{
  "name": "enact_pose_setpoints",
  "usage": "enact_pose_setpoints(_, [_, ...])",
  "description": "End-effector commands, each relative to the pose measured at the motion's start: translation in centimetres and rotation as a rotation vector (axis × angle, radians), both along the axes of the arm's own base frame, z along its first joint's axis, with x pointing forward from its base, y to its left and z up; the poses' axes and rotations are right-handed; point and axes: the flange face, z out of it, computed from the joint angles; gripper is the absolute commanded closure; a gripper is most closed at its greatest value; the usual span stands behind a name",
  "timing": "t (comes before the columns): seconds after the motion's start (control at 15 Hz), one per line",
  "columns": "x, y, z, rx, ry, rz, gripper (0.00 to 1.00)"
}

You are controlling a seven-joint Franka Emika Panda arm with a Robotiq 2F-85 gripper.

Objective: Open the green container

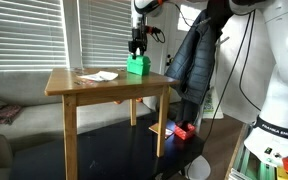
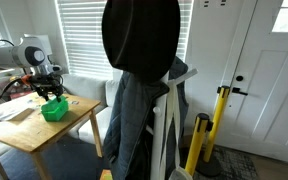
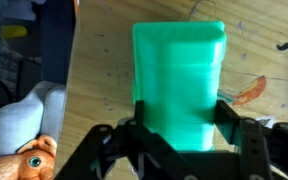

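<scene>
The green container (image 1: 137, 66) (image 2: 54, 109) (image 3: 179, 85) is sitting upright on the wooden table (image 1: 104, 90) (image 2: 46, 133) (image 3: 99, 70), toward the table's window-side edge, inboard of its corners. It's showing as a plain bright green box, and in the wrist view I'm looking straight down on its top. Can't tell from any view whether the lid is lifting.

My gripper (image 1: 136, 48) (image 2: 50, 92) (image 3: 179, 128) is coming down vertically over the table and clamping on the green container. My fingers (image 3: 227, 118) are pressing against its two opposite sides, one per side, with the green body filling the gap between them.

White papers (image 1: 99, 76) (image 2: 14, 113) are lying flat on the table, apart from the container, toward the table's middle. In the wrist view a reddish mark (image 3: 247, 92) is showing on the table top just beside the box. I can't tell what it is.

Off the table: window blinds (image 1: 34, 35) (image 2: 84, 35) are hanging behind it. A dark jacket (image 1: 194, 60) (image 2: 139, 100) is hanging on a stand beside the table. Something red (image 1: 184, 130) is lying on the floor below that table end. A white door (image 2: 269, 80) and two yellow posts (image 2: 221, 125) are standing well apart from the table, beyond the jacket.
</scene>
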Motion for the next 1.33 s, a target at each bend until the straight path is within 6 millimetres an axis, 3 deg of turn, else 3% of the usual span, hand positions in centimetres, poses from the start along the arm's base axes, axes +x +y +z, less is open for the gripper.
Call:
enact_pose_setpoints(0.0, [-0.8, 1.8, 1.6, -0.187, -0.059, -0.037, 0.55])
enact_pose_setpoints(0.67, [-1.4, 9.0, -1.0, -0.722, -0.089, -0.059, 0.55])
enact_pose_setpoints(1.0, [-0.9, 11.1, -2.7, -0.941, -0.077, -0.036, 0.55])
enact_pose_setpoints(1.27, [0.0, 11.8, -4.4, -1.011, -0.069, -0.011, 0.55])
